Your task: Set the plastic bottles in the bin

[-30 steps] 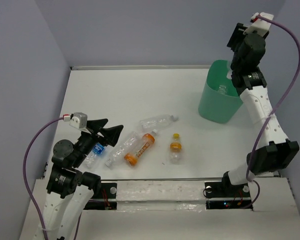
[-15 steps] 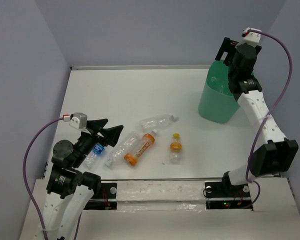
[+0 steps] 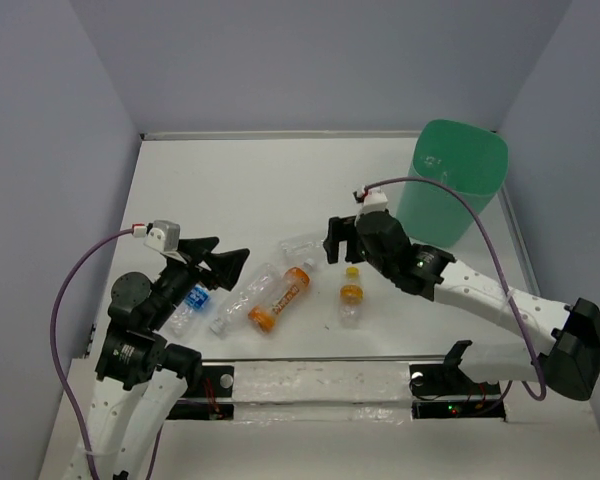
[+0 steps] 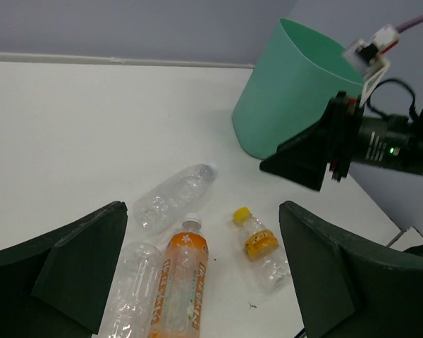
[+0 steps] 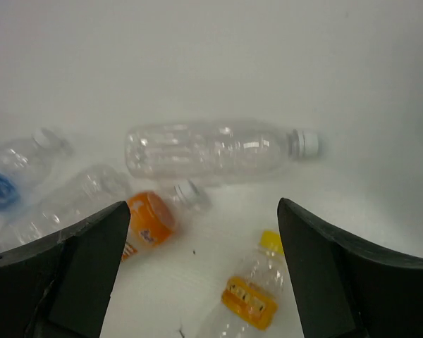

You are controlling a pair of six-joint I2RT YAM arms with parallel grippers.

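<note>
Hovering: my right claw [image 5: 201, 211], jaws wide and empty, over the clear bottle [image 5: 211, 151] at upper centre of the wrist view. Handling: turn wrist to span its width, descend clear of orange-labelled bottle [image 5: 148, 225]. Bin [image 3: 450, 195]: upper right, top view.

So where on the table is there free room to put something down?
The table is bare along its far edge, from the left wall to the bin. The near middle is crowded: the plastic bottles lie there, between the left arm and the right arm.
</note>
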